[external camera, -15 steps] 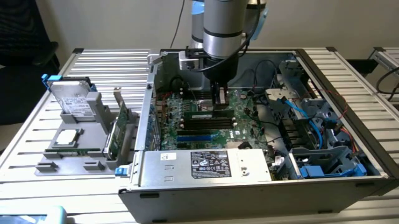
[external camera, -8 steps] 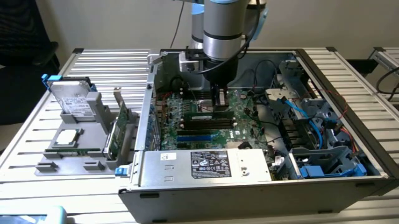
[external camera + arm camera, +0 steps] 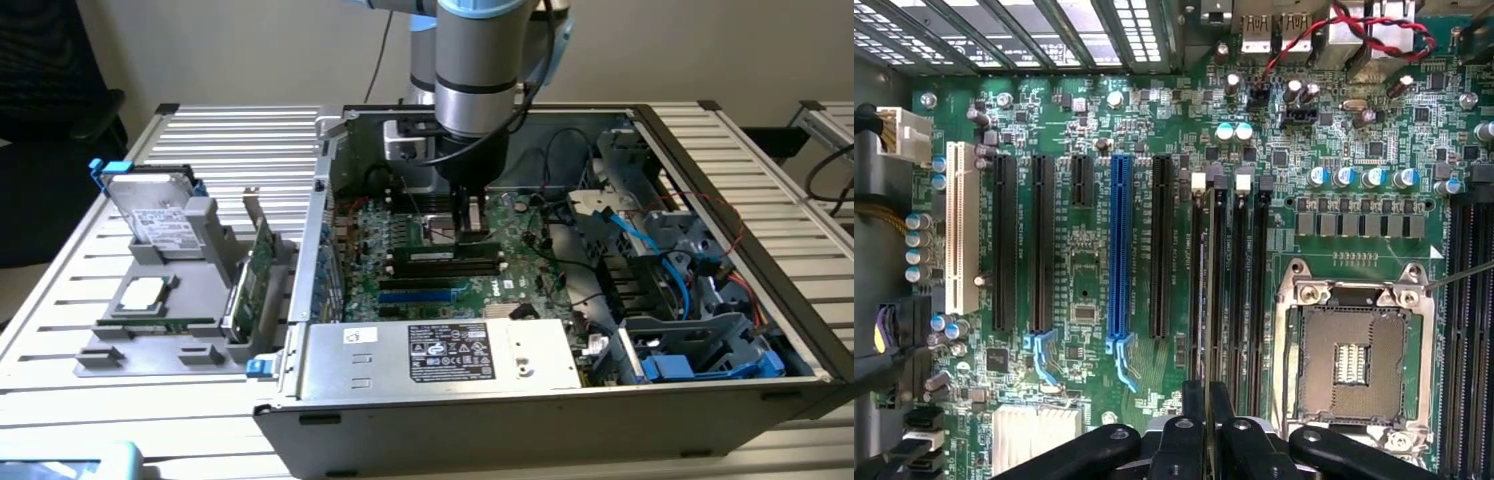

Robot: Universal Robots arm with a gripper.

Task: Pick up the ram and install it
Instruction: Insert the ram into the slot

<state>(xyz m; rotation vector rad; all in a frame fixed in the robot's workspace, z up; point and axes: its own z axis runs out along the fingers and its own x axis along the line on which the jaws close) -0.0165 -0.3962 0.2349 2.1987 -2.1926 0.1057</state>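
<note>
Gripping ram (image 3: pixel 1206 290) tight in claw (image 3: pixel 467 226), edge-down at claw's 6 o'clock in ext. view, long axis approx 9-to-3, parallel w/ and lined up over black DIMM slots (image 3: pixel 1239 290), beside CPU socket (image 3: pixel 1354 360).

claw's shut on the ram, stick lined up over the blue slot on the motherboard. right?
Wrong slot. The claw is shut on the ram, but the stick is lined up over the black memory slots beside the CPU socket on the motherboard, not over the blue slot, which lies a few slots away. The wrist view shows it.
</note>
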